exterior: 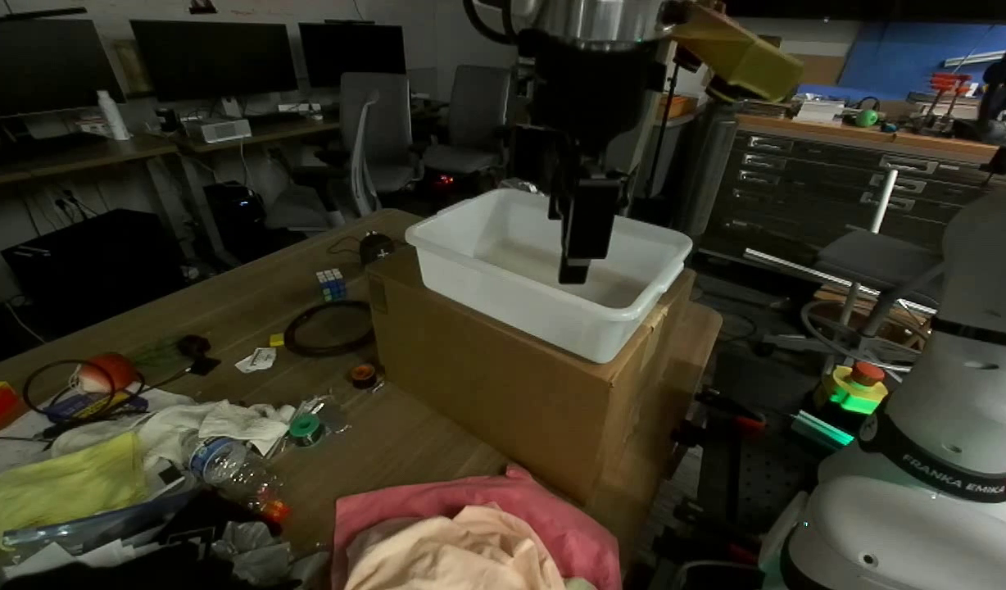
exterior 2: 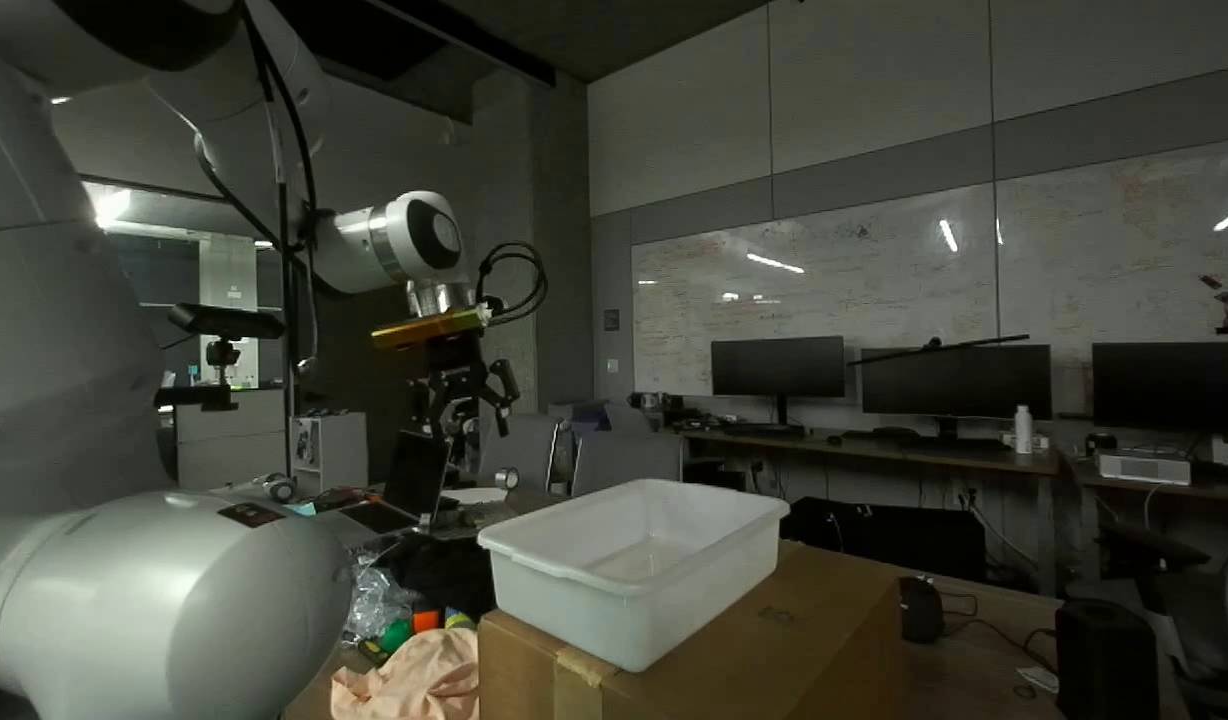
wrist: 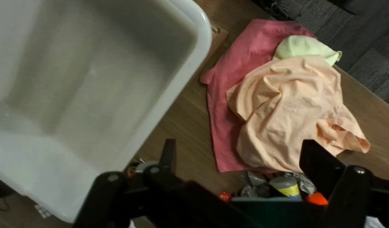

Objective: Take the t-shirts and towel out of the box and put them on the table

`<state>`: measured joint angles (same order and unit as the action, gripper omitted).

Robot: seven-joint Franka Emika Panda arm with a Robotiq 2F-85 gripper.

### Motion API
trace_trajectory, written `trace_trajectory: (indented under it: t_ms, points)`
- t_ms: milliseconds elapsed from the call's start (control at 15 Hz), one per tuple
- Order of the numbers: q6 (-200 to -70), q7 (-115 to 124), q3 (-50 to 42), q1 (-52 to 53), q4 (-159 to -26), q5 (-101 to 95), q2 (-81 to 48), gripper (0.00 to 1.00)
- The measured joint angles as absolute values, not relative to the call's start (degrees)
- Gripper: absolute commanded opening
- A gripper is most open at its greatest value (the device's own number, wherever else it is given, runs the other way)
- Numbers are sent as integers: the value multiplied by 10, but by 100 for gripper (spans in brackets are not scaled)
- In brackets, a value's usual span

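The box, a white plastic tub (exterior: 511, 299), sits on a brown carton; its visible inside is bare. It also shows in an exterior view (exterior 2: 574, 610) and the wrist view (wrist: 199, 53). On the wooden table (wrist: 191, 136) beside the carton lie a pink cloth (wrist: 223, 129), a crumpled peach cloth (wrist: 289, 110) on top of it, and a pale green cloth (wrist: 303, 47) partly under the peach one. I cannot tell which is the towel. My gripper (wrist: 239, 150) is open and empty. In an exterior view the gripper (exterior 2: 464, 415) hangs above tub height, beside it.
The brown carton (exterior: 495, 385) raises the tub above the table. Clutter lies along the table: a yellow cloth (exterior: 69, 483), a plastic bottle (exterior: 224, 463), a cable coil (exterior: 329, 328), a puzzle cube (exterior: 331, 284). A dark speaker (exterior 2: 1104, 655) stands past the carton.
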<state>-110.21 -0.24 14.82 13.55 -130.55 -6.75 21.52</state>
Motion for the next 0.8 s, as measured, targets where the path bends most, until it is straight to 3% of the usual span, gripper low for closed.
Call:
trace_trajectory:
  t_ms: [800]
  points:
    - [-1015,149,81,47,-1459,-63,432,100]
